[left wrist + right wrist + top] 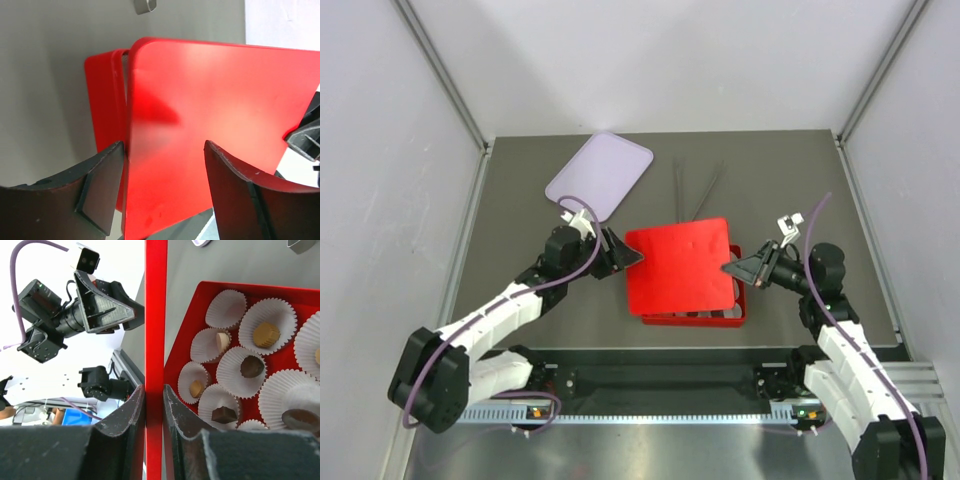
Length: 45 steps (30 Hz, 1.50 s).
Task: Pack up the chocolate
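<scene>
Lidding under way: right gripper (154, 390) pinched on the edge of the red lid (680, 265), left gripper (165, 150) wide apart astride the opposite edge, gripping nothing. Chocolate (252, 366) seated in paper cups (272, 315) inside the red box (744, 305) below. Next, likely: level the lid, lower squarely onto the rim. Beyond, tongs (695, 190) and lilac tray (600, 175).

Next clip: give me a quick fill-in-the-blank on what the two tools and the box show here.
1. The right tool is ____ on the edge of the red lid.
2. The left tool, by the lid's opposite edge, stands ____.
3. In the red box, the chocolate pieces sit in white paper ____.
Missing words: shut; open; cups.
</scene>
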Motion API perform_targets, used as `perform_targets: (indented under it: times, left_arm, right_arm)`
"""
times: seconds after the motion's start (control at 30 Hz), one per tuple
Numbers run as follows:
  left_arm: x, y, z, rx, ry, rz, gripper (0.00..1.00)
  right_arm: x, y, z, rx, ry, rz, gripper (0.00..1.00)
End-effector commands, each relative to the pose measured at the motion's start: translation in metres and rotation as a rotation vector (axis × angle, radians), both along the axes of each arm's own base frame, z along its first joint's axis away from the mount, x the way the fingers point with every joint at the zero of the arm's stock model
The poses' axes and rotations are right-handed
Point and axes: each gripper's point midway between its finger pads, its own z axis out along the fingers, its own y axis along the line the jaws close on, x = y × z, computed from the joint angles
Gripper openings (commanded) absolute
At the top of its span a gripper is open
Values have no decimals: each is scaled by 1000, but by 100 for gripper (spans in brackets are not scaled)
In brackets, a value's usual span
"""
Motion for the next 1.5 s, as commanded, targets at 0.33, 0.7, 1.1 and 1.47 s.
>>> perform_targets:
  times: [0.33, 0.7, 1.1, 1.47]
  left_arm:
    - [7, 2, 8, 74, -31, -26, 67]
    - [2, -5, -14, 64, 46, -68, 57]
    - [-1, -10, -26, 57, 88, -95, 52]
    - [-4, -24, -28, 16, 81, -138, 52]
  right_arm:
    - [6, -10, 9, 11, -38, 10, 0]
    - [25, -27, -9, -21, 3, -56, 0]
    - [33, -42, -43, -97, 61, -112, 1]
    - [36, -63, -70, -240, 116, -210, 20]
